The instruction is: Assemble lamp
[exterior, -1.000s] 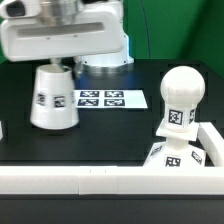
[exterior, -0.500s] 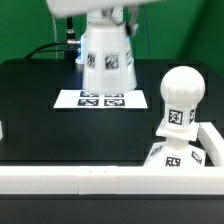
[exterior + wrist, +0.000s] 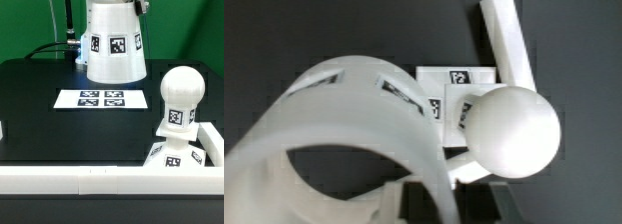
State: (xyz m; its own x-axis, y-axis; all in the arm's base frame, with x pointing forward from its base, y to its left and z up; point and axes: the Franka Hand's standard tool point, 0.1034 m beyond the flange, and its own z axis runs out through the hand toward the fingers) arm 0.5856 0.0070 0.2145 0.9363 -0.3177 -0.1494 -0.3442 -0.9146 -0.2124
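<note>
The white tapered shade [image 3: 112,45] hangs in the air at the top middle of the exterior view, above and in front of the marker board [image 3: 102,99]. My gripper [image 3: 445,205] is shut on the shade's rim wall [image 3: 349,130], one finger inside and one outside. In the exterior view the gripper is cut off at the top edge. The round-headed bulb [image 3: 180,98] stands upright on the flat square base [image 3: 168,158] at the exterior view's right. In the wrist view the bulb's head [image 3: 509,130] shows just beside the shade, with the base [image 3: 452,82] under it.
A long white rail [image 3: 80,180] runs along the front, with a side arm [image 3: 212,138] at the exterior view's right; it also shows in the wrist view [image 3: 505,40]. The table is black, with green backing behind.
The shade has been lifted off the table at the exterior view's left and carried up and rightward, toward the bulb. The bulb and base have not moved.
</note>
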